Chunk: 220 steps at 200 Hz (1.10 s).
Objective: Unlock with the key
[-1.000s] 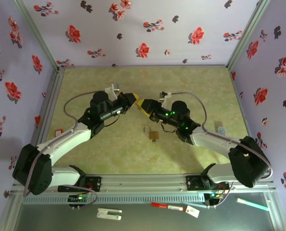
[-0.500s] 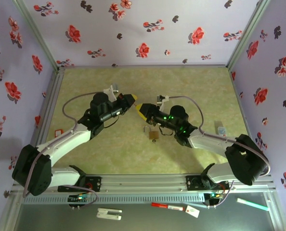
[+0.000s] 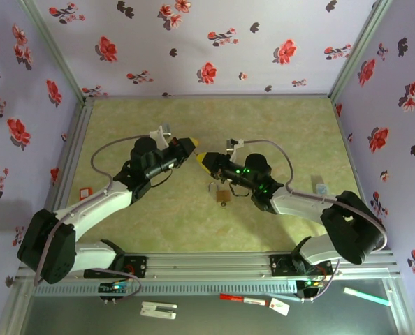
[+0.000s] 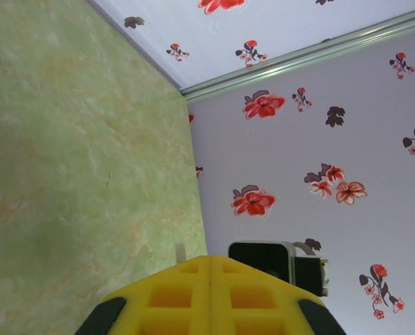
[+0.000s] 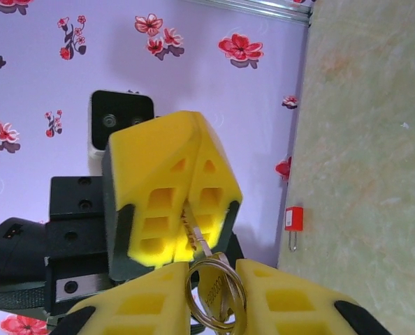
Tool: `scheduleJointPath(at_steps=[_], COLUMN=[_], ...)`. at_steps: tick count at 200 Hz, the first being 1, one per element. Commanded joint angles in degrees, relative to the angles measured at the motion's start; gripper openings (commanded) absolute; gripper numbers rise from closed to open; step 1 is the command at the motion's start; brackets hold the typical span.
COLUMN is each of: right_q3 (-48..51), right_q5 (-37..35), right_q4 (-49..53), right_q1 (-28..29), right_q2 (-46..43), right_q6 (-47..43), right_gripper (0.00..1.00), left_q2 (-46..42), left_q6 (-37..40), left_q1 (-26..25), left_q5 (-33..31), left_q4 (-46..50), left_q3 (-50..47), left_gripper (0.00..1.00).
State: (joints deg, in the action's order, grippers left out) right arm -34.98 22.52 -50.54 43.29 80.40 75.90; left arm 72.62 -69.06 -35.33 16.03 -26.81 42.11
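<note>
**Key transfer above the table point(image 3: 284, 132).** The key point(image 5: 195, 236) is held by its blade in the left gripper point(image 5: 183, 234), whose yellow fingers point(image 4: 172, 293) are pressed fully together on it. In the left wrist view they meet along a closed seam. The key ring point(image 5: 214, 293), with the head of the key inside it, is flanked by the right gripper point(image 5: 213, 310). The right gripper's fingers stand narrowly apart and appear to touch the ring on both sides, but they are still closing, so a grasp on it is judged not yet to be made.

The padlock point(image 3: 223, 197) lies flat on the table between the two arms, just on the near side of the right gripper, and is touched by neither. Its shackle point(image 3: 213, 187) is seen as a small arch beside the body. Whether it is latched, and where the keyhole faces, cannot be told.

The step in hand is judged to be a hand-over that frees the blade.
- The head of the key, not the loose ring alone, should be pinched, or the key is likely to swing.
- The left clamp should be loosened only once the right grasp is firm.
- The blade should be left protruding in line with the fingers, so that it can be aimed.
- The padlock lies unsecured and will probably slide or turn under the key's push, so it should be steadied by the freed left gripper.
</note>
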Motion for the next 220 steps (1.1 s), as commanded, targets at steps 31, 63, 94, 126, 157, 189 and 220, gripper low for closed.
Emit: scheduleJointPath(at_steps=[31,63,94,126,157,189,220], right_q3=[-1.4,-1.4,-1.5,-1.5,-2.8,-4.8,-6.4], right_q5=[-0.7,-0.7,-0.7,-1.1,-1.5,-1.5,-1.0], right_q4=[-3.4,-2.9,0.2,8.1,19.3,29.3,36.0], right_q1=[0.5,0.5,0.5,0.5,0.5,0.5,0.5], right_q2=[0.4,-0.6,-2.3,-5.8,-10.1,-13.3,-14.7], right_q6=[0.6,0.3,-1.5,-5.1,-10.4,-15.7,-19.1], right_gripper=[0.05,0.0,0.0,0.0,0.0,0.0,0.0], left_q2=[-1.0,-1.4,-3.2,-12.8,-19.0,-12.7,-5.0], left_q6=[-1.5,-2.0,-2.6,1.2,13.7,27.7,35.6], left_q1=[0.2,0.2,1.6,8.7,18.5,30.7,40.0], left_q5=[-0.4,-0.8,-1.5,-2.7,-3.7,-5.4,-11.8], left_q4=[-5.0,-5.5,-4.8,11.3,46.3,74.4,83.9], left_q3=[-2.4,-3.6,-5.0,-3.6,6.9,15.1,17.2], left_gripper=[0.0,0.0,0.39,0.77,0.9,0.95,0.98])
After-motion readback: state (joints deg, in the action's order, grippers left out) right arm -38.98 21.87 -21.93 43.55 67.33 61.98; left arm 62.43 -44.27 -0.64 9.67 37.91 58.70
